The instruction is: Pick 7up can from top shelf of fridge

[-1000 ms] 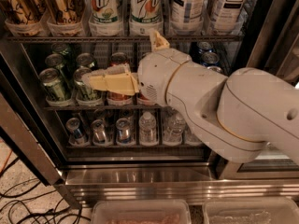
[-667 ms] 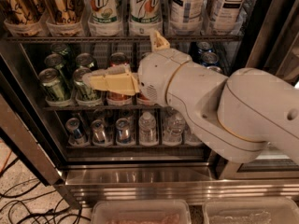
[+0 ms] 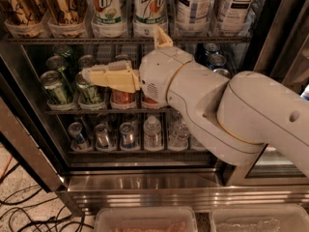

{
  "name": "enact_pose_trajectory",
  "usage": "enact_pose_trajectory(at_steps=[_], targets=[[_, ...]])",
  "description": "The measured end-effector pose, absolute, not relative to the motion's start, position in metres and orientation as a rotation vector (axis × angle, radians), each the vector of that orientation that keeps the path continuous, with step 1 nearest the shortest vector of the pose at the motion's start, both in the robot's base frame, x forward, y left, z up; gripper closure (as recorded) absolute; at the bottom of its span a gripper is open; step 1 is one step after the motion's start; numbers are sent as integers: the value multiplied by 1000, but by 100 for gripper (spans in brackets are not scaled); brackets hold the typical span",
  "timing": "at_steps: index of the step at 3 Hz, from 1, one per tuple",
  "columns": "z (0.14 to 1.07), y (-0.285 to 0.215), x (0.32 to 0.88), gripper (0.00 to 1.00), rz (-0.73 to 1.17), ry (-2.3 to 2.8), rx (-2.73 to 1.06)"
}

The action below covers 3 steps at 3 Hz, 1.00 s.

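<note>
Two 7up cans stand side by side on the top shelf [image 3: 48, 41] of the fridge [image 3: 145, 187]: the left one [image 3: 107, 8] and the right one [image 3: 149, 8], both cut off at the top edge of the view. My gripper [image 3: 89, 74] points left in front of the middle rack of short green, red and blue cans. Its upper finger reaches up across the top shelf's front bar and the lower one is under the left 7up can. It holds nothing that I can see. My white arm [image 3: 231, 115] comes in from the right and hides part of the middle rack.
Gold-brown cans [image 3: 65, 6] stand left of the 7up cans and tall tea cans [image 3: 193, 6] to their right. Short green, red and blue cans [image 3: 55, 86] fill the middle rack and small cans and bottles [image 3: 128, 134] the lower one. Cables [image 3: 24, 211] lie on the floor at left.
My gripper has risen slightly towards the top shelf. The cans have not moved.
</note>
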<state>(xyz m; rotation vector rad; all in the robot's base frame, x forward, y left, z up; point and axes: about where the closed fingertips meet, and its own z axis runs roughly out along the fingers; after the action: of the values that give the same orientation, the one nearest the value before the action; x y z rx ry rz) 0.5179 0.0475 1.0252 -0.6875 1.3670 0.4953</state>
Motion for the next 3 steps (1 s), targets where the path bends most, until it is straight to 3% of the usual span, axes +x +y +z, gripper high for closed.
enact_pose_trajectory(at_steps=[2, 3], targets=[[1033, 57, 527, 2, 484, 1361, -669], [1033, 57, 527, 21, 484, 1361, -669]])
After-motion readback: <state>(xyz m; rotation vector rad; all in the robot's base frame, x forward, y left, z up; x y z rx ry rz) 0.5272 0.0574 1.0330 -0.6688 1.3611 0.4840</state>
